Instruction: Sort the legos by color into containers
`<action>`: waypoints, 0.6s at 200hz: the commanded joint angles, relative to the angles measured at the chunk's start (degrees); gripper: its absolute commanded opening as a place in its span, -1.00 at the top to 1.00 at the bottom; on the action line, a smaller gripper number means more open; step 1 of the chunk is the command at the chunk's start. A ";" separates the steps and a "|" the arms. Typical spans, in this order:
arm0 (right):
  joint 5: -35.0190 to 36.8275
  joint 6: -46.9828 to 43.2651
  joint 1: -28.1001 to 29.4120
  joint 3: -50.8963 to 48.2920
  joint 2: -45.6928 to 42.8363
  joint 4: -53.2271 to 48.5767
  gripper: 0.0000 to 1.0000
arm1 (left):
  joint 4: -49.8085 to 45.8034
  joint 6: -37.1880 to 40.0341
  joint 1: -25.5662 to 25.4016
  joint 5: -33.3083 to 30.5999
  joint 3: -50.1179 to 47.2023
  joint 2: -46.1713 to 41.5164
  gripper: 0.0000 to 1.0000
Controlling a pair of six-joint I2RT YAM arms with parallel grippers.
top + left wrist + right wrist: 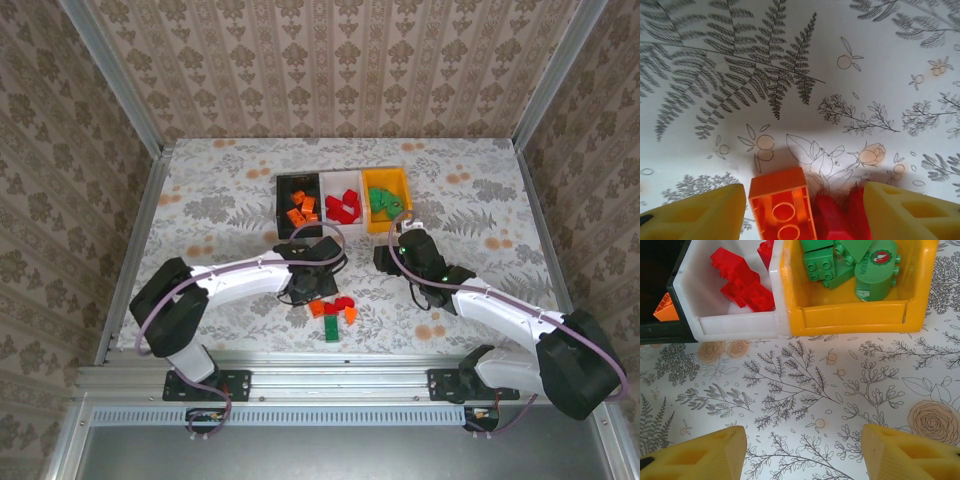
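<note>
Three bins stand in a row at the back: a black bin (282, 192) with orange legos (301, 210), a white bin (343, 184) with red legos (343, 208), and an orange-yellow bin (400, 185) with green legos (384, 202). A few loose legos lie near the front: orange (316, 307), red (343, 303) and green (331, 332). My left gripper (802, 215) is open low over this pile. An orange brick (782, 207) and a red brick (832, 217) lie between its fingers (695, 215). My right gripper (802, 452) is open and empty, just short of the orange-yellow bin (855, 315) and the white bin (735, 325).
The table wears a floral printed cloth (220, 200). Patterned walls close it in at the back and sides, and a metal rail (330, 370) runs along the near edge. Bare cloth lies left and right of the bins.
</note>
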 commanded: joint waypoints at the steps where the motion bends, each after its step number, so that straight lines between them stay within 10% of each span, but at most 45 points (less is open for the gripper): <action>1: 1.32 -1.09 0.29 1.13 -0.55 -0.88 -0.26 | 1.22 -4.85 -0.34 1.36 -0.74 1.99 -0.19; 120: 1.09 -0.88 0.29 1.23 -0.10 -0.66 -0.26 | -13.14 7.86 -0.49 -7.57 0.09 -6.65 -0.26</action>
